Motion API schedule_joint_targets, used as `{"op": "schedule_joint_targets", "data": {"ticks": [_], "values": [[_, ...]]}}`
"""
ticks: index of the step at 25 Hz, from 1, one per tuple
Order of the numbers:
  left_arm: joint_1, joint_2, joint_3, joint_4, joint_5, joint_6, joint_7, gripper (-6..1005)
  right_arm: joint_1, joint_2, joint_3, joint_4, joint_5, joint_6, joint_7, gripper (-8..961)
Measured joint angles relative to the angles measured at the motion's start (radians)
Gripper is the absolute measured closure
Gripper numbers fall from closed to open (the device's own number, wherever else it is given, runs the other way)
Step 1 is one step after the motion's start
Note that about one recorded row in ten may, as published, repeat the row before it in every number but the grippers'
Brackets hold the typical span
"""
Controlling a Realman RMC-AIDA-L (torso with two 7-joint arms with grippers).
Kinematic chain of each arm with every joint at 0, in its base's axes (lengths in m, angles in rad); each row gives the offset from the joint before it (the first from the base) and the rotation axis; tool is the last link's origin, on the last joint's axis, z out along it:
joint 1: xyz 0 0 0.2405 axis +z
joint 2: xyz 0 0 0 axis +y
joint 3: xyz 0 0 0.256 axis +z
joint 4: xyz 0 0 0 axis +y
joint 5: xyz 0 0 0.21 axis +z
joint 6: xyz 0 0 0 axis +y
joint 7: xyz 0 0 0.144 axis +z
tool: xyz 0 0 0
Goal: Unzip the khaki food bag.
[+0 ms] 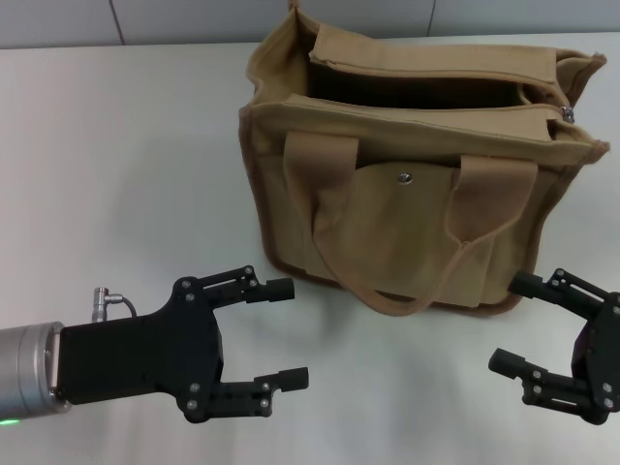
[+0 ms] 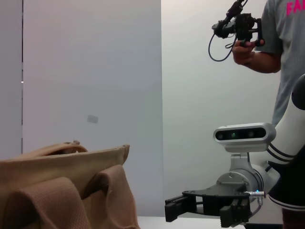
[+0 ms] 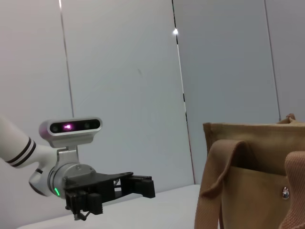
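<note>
The khaki food bag (image 1: pixel 417 184) stands upright on the white table, toward the back right of centre. Its top gapes open along most of its length, and the silver zipper pull (image 1: pixel 569 114) sits at the right end. One strap handle (image 1: pixel 407 242) hangs down the front over the pocket flap with the metal snap (image 1: pixel 406 177). My left gripper (image 1: pixel 281 334) is open and empty in front of the bag, at its left. My right gripper (image 1: pixel 511 325) is open and empty at the bag's front right corner. The bag also shows in the left wrist view (image 2: pixel 62 191) and the right wrist view (image 3: pixel 257 176).
The white table (image 1: pixel 116 174) stretches left of the bag. In the left wrist view a person (image 2: pixel 281 43) stands behind the right arm, holding a camera rig. Grey wall panels (image 3: pixel 124 86) lie beyond the table.
</note>
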Motion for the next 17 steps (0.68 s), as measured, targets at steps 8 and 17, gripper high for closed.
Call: {"op": "schedule_joint_targets", "data": {"ticks": [8, 17], "values": [[0.019, -0.001, -0.027, -0.013, -0.022, -0.001, 0.044, 221, -0.007, 0.003, 0.017, 0.006, 0.02, -0.008, -0.004, 135], [0.074, -0.002, -0.059, -0.11, -0.212, 0.018, 0.248, 221, -0.019, 0.004, 0.074, 0.027, 0.128, -0.012, -0.008, 135]]}}
